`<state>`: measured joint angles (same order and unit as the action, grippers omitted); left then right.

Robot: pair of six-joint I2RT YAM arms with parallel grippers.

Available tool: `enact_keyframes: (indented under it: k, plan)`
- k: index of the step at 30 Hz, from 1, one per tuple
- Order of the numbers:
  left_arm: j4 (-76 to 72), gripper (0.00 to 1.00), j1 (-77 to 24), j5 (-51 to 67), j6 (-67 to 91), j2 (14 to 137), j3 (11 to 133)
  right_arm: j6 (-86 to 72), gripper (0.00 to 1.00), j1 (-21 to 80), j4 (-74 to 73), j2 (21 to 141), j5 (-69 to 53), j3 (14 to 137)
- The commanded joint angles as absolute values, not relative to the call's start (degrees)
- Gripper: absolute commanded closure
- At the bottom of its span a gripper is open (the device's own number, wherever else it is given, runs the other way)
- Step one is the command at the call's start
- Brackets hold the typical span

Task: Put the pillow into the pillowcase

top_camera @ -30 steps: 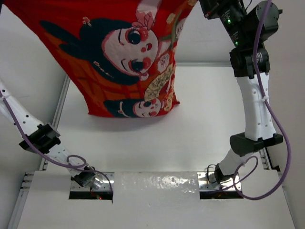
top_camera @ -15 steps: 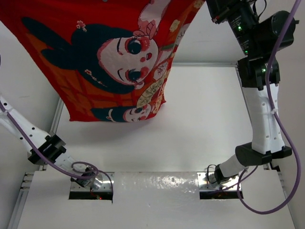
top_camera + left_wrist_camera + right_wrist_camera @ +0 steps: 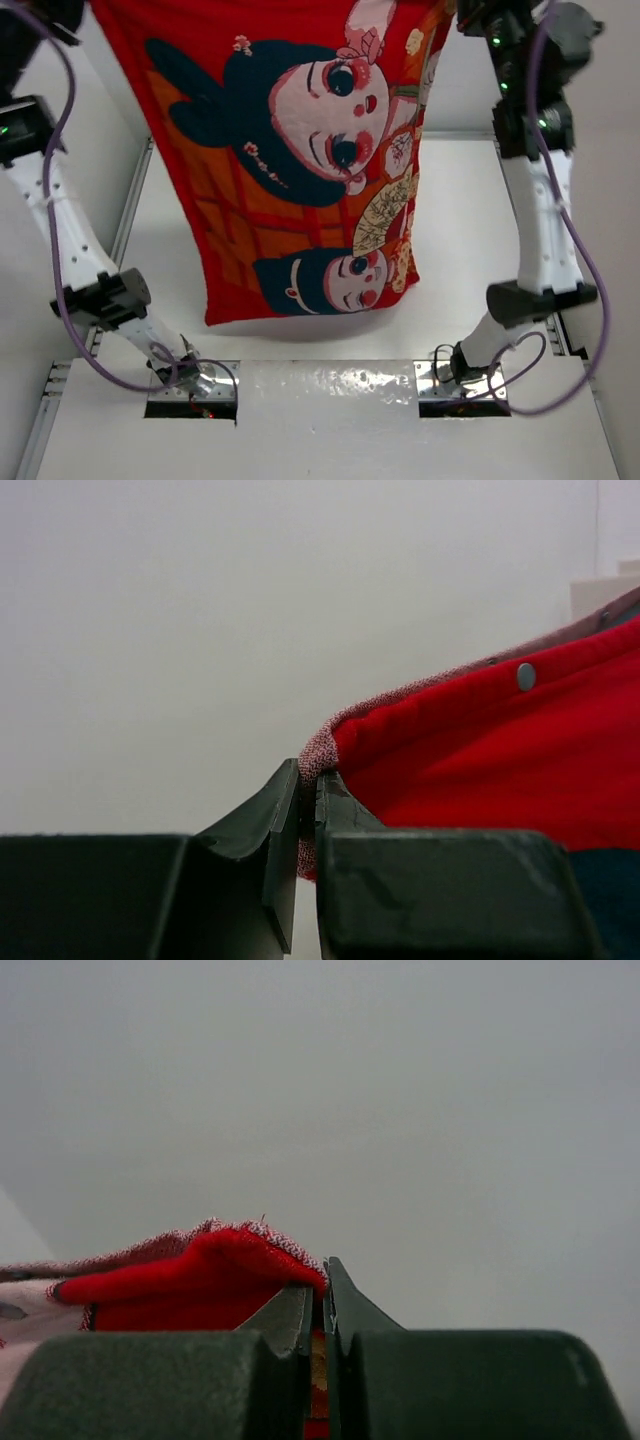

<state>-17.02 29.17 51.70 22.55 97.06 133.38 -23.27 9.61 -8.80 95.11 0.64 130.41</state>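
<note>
The red pillowcase [image 3: 300, 170] with cartoon faces hangs high over the table, spread flat between both arms. Its lower edge hangs just above the table's front part. My left gripper [image 3: 308, 800] is shut on the pillowcase's upper left corner [image 3: 480, 750]. My right gripper [image 3: 322, 1305] is shut on the upper right corner [image 3: 200, 1270]. Both grippers are out of the top view, past its upper edge. The pillow is not in view.
The white table [image 3: 450, 240] lies below the hanging cloth, with a metal rail [image 3: 130, 210] along its left edge. The left arm [image 3: 60, 220] rises at the left and the right arm [image 3: 535, 200] at the right. A white front panel [image 3: 330, 420] lies between the arm bases.
Both arms moved the pillowcase right and toward the near side. It now hangs lower in view and more squarely, its bottom edge closer to the table's front.
</note>
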Motion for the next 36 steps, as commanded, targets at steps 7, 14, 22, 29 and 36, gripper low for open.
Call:
enact_keyframes:
  k: [7,14,22,29,36]
  plan:
    - [7.4,0.68,21.0,30.4,10.3,125.5,141.4,-40.9,0.82,-2.5,-4.2,127.5,2.2,137.2]
    - [15.4,0.0,21.8,18.8,0.7,134.1,139.3,-42.1,0.01,-2.9,-3.3,131.8,11.1,135.5]
    - [21.7,0.0,29.4,29.0,0.3,127.2,130.8,-34.4,0.01,-2.8,-10.8,117.6,5.4,117.9]
    - [39.0,0.0,30.3,36.3,-18.3,113.3,109.9,-29.4,0.01,-2.8,-19.3,99.6,-1.9,92.5]
    - [47.2,0.0,30.2,34.5,-33.7,100.3,91.3,-30.5,0.01,-2.9,-33.6,90.5,-2.0,77.4]
